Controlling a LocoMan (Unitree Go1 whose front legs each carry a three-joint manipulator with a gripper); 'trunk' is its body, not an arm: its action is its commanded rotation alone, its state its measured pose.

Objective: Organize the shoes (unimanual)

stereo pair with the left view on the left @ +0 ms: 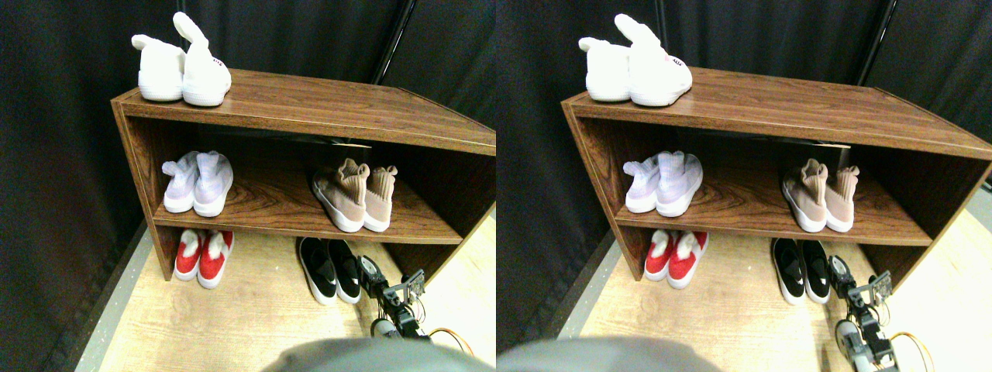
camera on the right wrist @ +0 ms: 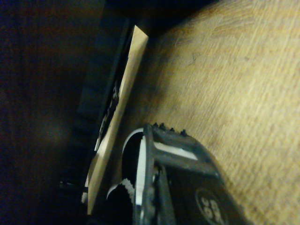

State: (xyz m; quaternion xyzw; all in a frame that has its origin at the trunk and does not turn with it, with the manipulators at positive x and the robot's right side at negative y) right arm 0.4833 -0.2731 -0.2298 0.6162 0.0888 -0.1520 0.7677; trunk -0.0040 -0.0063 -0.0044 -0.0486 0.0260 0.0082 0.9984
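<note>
The tan knit sneakers stand side by side on the right of the middle shelf board, heels toward me. Below them the black slip-ons sit as a pair on the floor under the shelf. My right gripper hovers low just right of the right black shoe, near its heel end. I cannot tell whether it touches the shoe. In the wrist view the dark jaw frame lies close over the pale wood floor, beside a light wooden edge and deep shadow.
The brown wooden shoe rack stands against black curtains. White bunny-ear slippers are on its top left. Lavender sneakers sit on the middle board's left and red slippers on the floor below. The rack's right side panel is close to my arm.
</note>
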